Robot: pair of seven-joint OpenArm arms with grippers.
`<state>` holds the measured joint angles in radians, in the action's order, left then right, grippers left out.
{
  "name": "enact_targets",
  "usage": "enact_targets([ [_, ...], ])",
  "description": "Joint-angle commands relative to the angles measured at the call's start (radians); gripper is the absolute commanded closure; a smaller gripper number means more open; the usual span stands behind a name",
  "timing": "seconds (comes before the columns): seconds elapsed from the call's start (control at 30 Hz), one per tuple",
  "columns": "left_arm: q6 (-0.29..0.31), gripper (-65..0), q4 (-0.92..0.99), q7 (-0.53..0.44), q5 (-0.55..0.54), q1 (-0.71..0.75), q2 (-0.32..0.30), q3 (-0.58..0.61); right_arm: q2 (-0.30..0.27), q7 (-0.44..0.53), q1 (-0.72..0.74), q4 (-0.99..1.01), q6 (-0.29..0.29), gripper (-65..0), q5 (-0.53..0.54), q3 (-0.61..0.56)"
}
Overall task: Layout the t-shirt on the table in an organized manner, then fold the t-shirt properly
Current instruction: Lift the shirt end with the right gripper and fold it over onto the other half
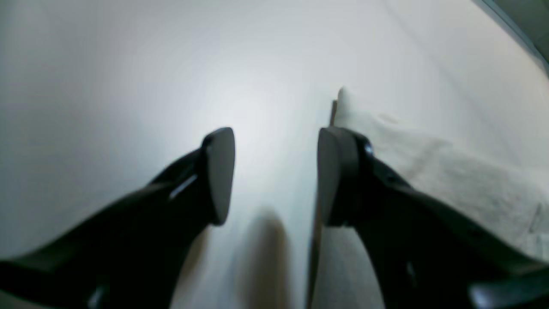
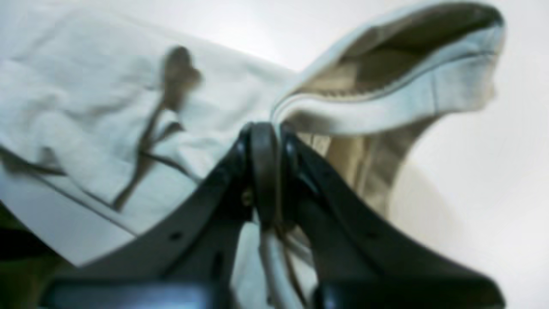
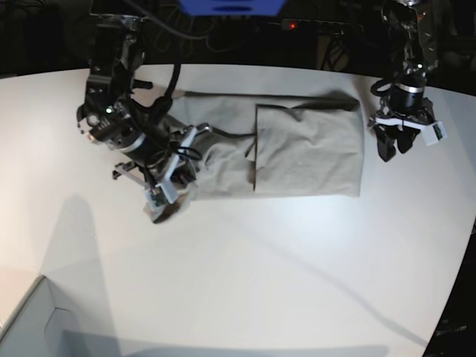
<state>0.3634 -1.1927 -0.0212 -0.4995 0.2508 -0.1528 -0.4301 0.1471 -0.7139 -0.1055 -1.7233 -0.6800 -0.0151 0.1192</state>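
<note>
The light grey-beige t-shirt [image 3: 305, 149] lies partly folded on the white table [image 3: 245, 260], with a fold line down its middle. My right gripper [image 3: 172, 195] is at the shirt's left end. In the right wrist view it [image 2: 266, 137] is shut on a bunched edge of the t-shirt [image 2: 85, 107], and an open sleeve or hem [image 2: 407, 64] stands up beside it. My left gripper [image 3: 394, 149] is open and empty just off the shirt's right edge. In the left wrist view it [image 1: 276, 176] hangs over bare table [image 1: 128, 86], with the t-shirt [image 1: 450, 171] beside its right finger.
A pale grey box corner [image 3: 30, 327] sits at the front left. The table's curved edge [image 3: 465, 245] runs down the right side. Dark cables and equipment [image 3: 297, 26] lie beyond the far edge.
</note>
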Motion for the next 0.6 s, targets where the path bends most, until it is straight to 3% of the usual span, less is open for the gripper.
enact_targets([
  [0.0,0.013,-30.3,-0.014,0.0,-0.009,-0.006,-0.011,-0.002,0.007,0.023,0.013,-0.019,-0.018,0.0,0.022,-0.025],
  [0.17,0.016,-30.3,-0.02,0.079,-0.009,-0.029,-0.011,-0.006,0.01,0.023,0.02,-0.008,-0.018,0.0,0.022,-0.118],
  [0.57,0.016,-30.3,-0.023,0.086,-0.011,-0.028,-0.011,-0.005,0.01,0.032,0.138,0.158,-0.018,0.0,0.033,-0.361],
])
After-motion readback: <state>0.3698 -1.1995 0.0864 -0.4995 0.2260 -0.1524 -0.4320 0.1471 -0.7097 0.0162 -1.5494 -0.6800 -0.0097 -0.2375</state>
